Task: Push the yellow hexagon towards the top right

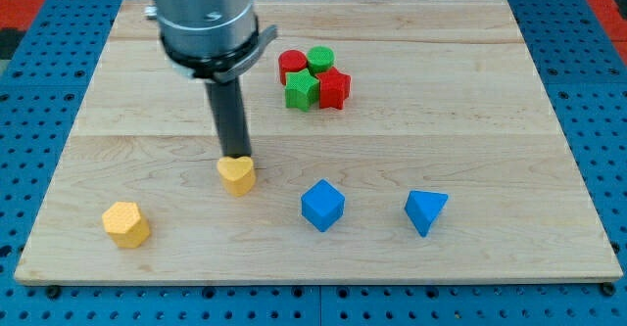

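Observation:
The yellow hexagon (126, 224) lies near the board's bottom left. My tip (234, 157) is up and to the right of it, well apart, touching the top edge of a yellow heart-shaped block (236, 176). The dark rod rises from there to the metal arm end at the view's top.
A blue cube (322, 206) and a blue triangular block (425, 210) lie at the bottom middle-right. A cluster of a red cylinder (292, 66), green cylinder (320, 59), green star (303, 89) and red star (334, 88) sits at the top middle. The wooden board (470, 91) rests on a blue pegboard.

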